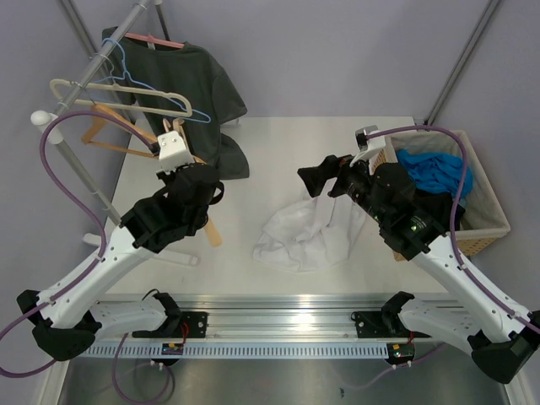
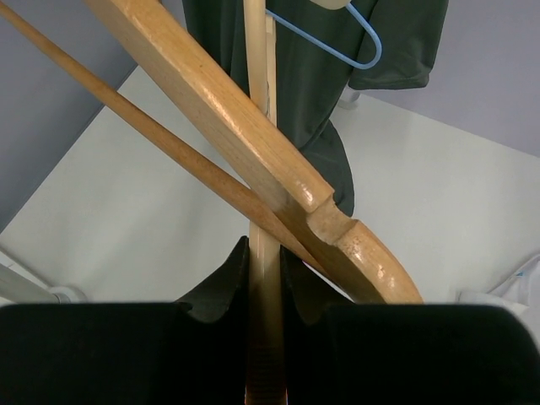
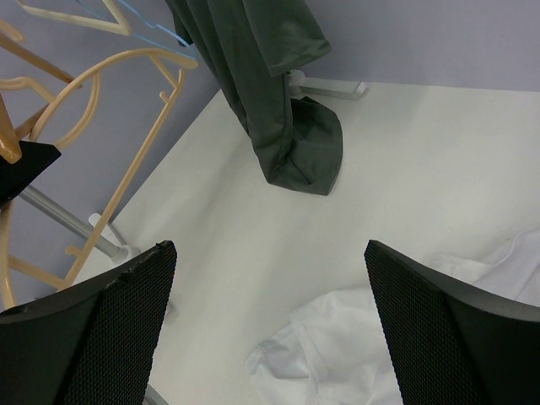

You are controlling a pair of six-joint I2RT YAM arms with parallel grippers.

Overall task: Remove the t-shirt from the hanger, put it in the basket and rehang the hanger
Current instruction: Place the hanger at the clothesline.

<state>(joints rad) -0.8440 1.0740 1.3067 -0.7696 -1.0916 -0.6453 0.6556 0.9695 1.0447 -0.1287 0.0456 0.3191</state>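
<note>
- shirt [image 1: 295, 236]: plain white;
- hung shirt [image 1: 198, 80]: dark grey-green, no print to see;
- wood hanger [image 2: 253, 143]: light brown with a honey tone, glossy, with fine grain;
- blue hanger [image 2: 321, 43]: light blue;
- cream hanger [image 1: 110, 87]: pale cream;
- pink hanger [image 1: 156, 40]: soft pink;
- cloth [image 1: 434, 173]: bright blue;
- basket [image 1: 489, 228]: tan weave, with a pale lining;
- table [image 1: 287, 152]: off-white;
- cables [image 1: 44, 164]: purple;
- arms [image 1: 84, 274]: white lower links, black upper parts;
- right fingers [image 3: 93, 337]: black, with a fine mesh pattern;
- wall [image 1: 337, 51]: pale lilac-grey.
</note>
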